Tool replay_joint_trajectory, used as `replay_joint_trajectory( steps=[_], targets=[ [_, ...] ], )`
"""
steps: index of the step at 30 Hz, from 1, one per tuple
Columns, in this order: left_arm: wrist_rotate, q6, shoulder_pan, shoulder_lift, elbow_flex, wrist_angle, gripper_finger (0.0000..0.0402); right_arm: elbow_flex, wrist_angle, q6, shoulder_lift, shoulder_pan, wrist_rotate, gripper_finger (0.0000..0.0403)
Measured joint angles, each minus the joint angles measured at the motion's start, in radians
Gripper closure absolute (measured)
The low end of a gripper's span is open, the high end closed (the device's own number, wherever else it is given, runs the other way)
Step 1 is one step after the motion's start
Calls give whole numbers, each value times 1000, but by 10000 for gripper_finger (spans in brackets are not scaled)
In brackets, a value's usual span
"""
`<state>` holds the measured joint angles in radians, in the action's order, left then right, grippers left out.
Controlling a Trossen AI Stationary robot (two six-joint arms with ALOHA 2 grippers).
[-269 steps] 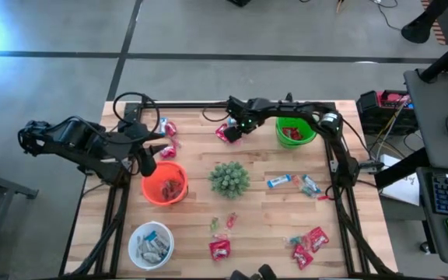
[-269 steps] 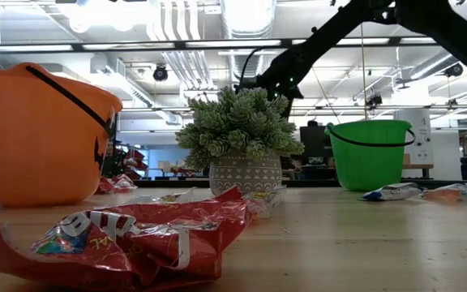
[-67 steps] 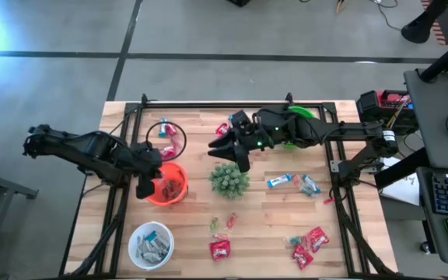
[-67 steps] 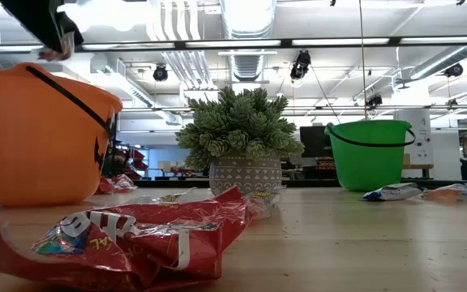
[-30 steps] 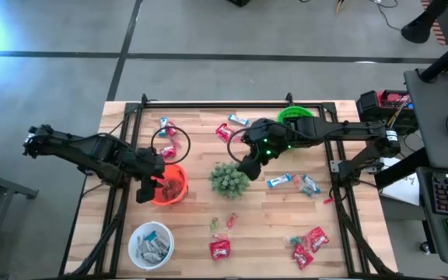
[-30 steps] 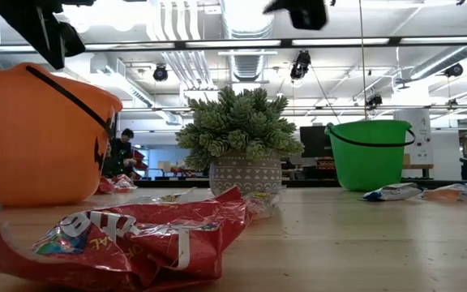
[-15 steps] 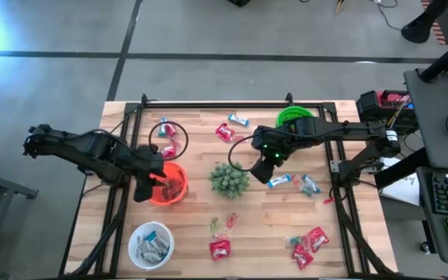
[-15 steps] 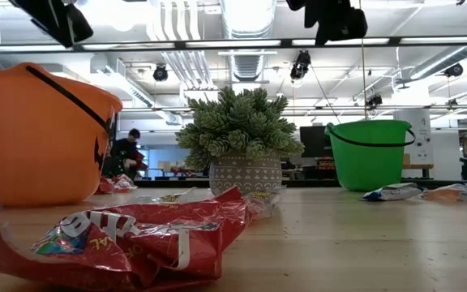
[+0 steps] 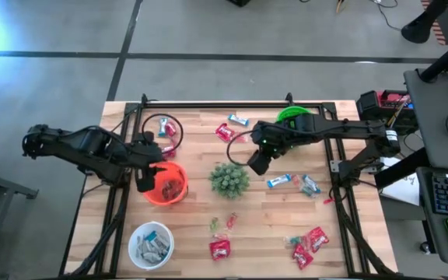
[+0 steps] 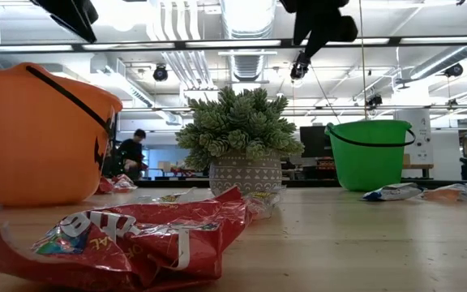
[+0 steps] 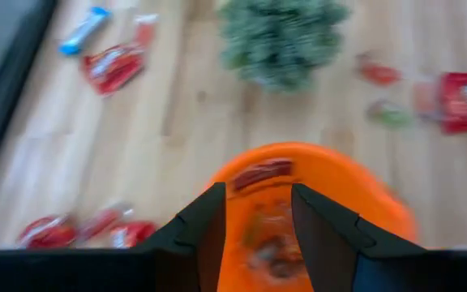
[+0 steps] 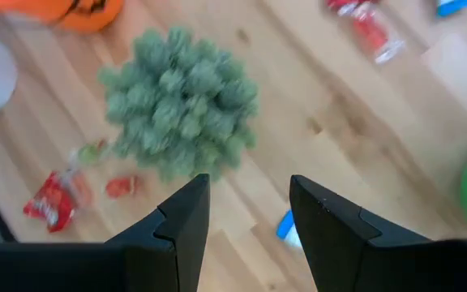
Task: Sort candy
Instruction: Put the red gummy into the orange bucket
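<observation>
Wooden slats make up the table (image 9: 193, 218), largest thing here, with the round orange plastic bucket (image 9: 166, 183), the green plastic bucket (image 9: 294, 116) and the spiky green potted plant (image 9: 229, 179) on it. The left gripper (image 9: 148, 177) hangs over the orange bucket, fingers apart and empty. The right gripper (image 9: 257, 162), fingers also apart and empty, hovers beside the plant. Nearest loose candy is the small blue-and-white wrapped bar (image 9: 280, 181), just beyond the right gripper toward the table's right edge, its long axis running roughly across the table; the right arm is nearer. Red packets (image 9: 219, 249) lie scattered elsewhere.
</observation>
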<state>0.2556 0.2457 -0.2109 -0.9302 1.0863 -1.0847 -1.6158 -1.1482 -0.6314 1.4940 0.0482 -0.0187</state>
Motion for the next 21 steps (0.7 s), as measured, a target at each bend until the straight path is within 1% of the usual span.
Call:
replay_joint_trajectory(
  steps=[4,9,13,15,18,19,21],
  targets=[
    [96,61,39,-6,0,-63,278,0,56,41,0,41,-35,239],
    [178,182,112,-5,0,-95,278,0,118,154,0,104,-36,239],
    [230,276,209,-11,0,-101,278,0,150,216,0,167,-37,239],
    [256,358,280,-21,0,-101,278,0,156,244,0,200,-37,239],
    [259,521,396,-45,0,-97,278,0,165,286,1,254,-37,239],
    [255,549,428,-56,0,-90,278,0,165,301,1,271,-37,239],
    [221,554,475,-81,0,-60,278,0,164,342,1,303,-37,239]
  ],
)
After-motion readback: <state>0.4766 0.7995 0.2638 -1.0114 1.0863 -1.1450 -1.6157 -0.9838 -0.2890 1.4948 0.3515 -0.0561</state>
